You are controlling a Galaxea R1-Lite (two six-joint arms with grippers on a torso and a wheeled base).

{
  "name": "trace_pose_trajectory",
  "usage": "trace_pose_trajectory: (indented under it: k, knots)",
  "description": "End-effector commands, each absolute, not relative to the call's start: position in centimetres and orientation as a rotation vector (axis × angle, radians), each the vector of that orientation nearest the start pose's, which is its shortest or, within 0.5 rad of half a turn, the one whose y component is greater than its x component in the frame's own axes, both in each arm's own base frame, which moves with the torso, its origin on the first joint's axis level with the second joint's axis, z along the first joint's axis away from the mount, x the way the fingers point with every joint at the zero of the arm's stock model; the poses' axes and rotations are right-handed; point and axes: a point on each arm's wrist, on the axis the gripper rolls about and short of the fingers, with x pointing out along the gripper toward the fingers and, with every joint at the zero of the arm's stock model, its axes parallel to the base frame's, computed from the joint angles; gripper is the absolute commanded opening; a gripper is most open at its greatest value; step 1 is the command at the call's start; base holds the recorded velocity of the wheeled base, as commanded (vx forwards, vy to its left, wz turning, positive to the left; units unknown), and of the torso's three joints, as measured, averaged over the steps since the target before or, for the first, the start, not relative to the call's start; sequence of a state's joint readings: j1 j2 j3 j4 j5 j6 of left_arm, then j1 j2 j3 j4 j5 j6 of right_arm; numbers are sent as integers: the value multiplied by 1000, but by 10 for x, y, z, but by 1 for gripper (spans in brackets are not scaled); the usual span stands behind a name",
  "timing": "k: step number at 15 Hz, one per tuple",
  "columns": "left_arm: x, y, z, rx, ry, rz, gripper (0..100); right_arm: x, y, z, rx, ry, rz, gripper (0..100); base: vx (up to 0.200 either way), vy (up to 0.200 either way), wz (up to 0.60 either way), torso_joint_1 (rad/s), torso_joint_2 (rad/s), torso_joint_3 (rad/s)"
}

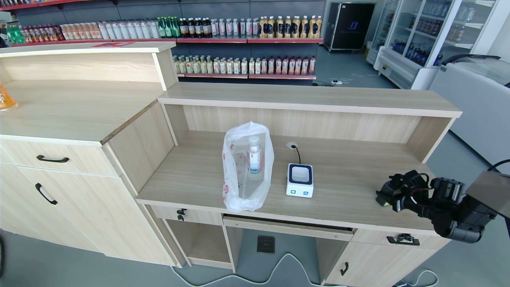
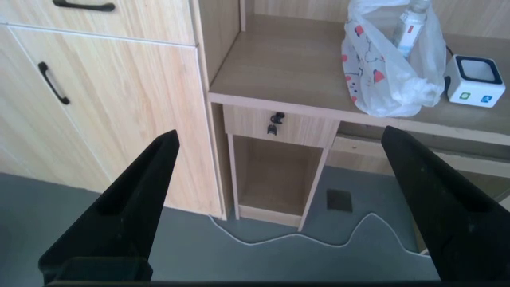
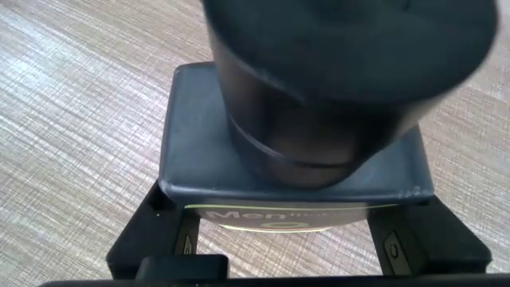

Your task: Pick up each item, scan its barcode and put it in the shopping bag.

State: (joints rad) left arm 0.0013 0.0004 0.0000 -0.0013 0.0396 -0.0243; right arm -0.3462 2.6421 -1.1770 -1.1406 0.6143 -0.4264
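Dark grey bottle (image 3: pixel 199 143) is clamped between my right gripper's (image 1: pixel 385 194) fingers over the counter's (image 1: pixel 350 175) right end. Its long axis runs up toward the wrist camera, cap end nearest. My left gripper (image 2: pixel 280 134) is wide open and empty, held nearly level well above the counter's height. Farther in, the scanner (image 1: pixel 299 180) sits just beside the bag (image 1: pixel 247 191), with a clear bottle (image 1: pixel 254 155) upright inside.

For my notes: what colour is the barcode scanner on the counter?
The scanner is white with a dark blue top frame, best in the head view.
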Motion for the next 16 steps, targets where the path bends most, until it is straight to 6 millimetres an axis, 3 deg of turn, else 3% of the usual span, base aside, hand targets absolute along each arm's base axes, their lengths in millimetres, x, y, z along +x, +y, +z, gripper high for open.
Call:
trace_pose_trajectory:
  k: [1,3,5,7,9,11,12,16]
  knots:
    - [-23,1,76,-25,-2,41,100,428,-140,-42,-287,200,318,0,0,0,0,0,0,0]
    - [-23,1,76,-25,-2,41,100,425,-139,-5,-341,115,304,0,0,0,0,0,0,0]
    - [-23,1,76,-25,-2,41,100,410,-127,60,-446,-18,293,0,0,0,0,0,0,0]
    - [-23,1,76,-25,-2,41,100,371,-104,146,-609,-252,273,0,0,0,0,0,0,0]
    - [-23,1,76,-25,-2,41,100,345,-76,199,-718,-482,311,0,0,0,0,0,0,0]
    - [-23,1,76,-25,-2,41,100,319,-43,229,-773,-641,401,0,0,0,0,0,0,0]
    - [-23,1,76,-25,-2,41,100,314,-28,235,-781,-681,446,0,0,0,0,0,0,0]
    - [-23,1,76,-25,-2,41,100,316,20,245,-810,-807,551,0,0,0,0,0,0,0]
